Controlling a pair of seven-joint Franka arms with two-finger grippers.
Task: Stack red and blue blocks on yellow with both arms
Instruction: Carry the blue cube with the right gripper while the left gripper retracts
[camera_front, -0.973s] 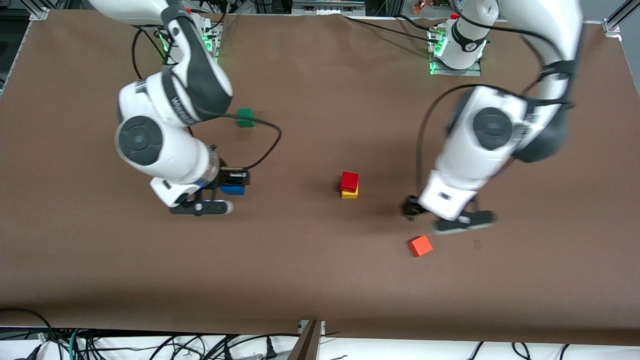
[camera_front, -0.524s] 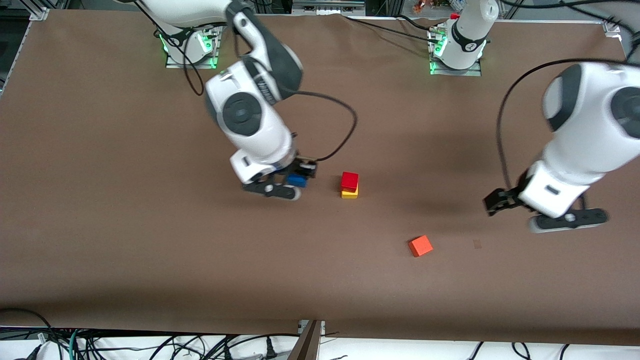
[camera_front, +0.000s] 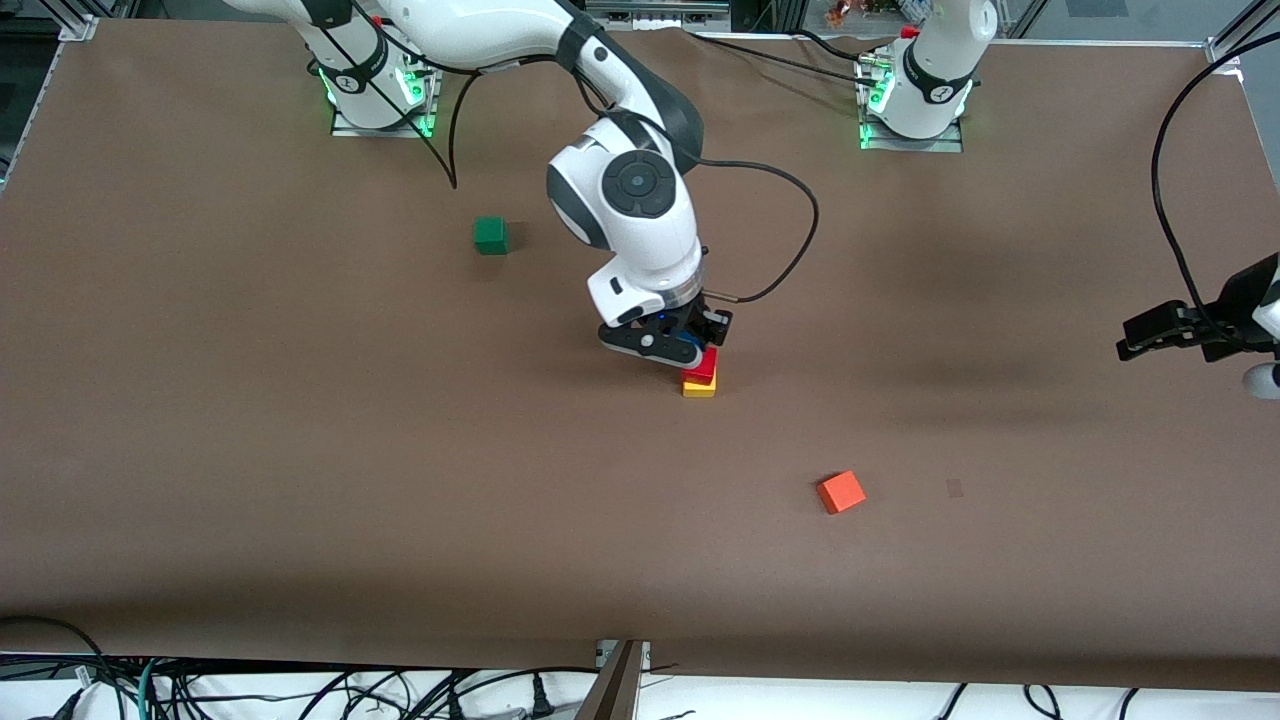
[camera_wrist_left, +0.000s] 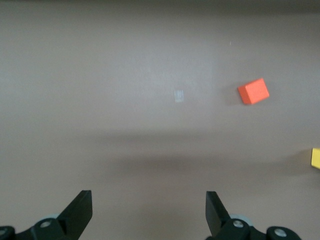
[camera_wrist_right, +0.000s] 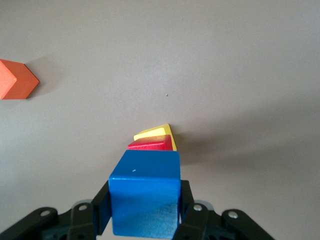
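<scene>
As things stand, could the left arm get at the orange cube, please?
Probably yes. The left claw hangs open over bare table toward its own end, and the orange cube lies alone, clear of the right claw holding the blue cube.

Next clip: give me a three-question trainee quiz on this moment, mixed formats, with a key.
1. True or false: the red block already sits on the yellow block.
2. What does the right gripper hold? A) orange cube B) blue block C) green cube
3. Fill in: the left gripper, over bare table toward the left arm's end, has its jaws ____.

Key: 1 true; 2 B, the blue block; 3 open.
</scene>
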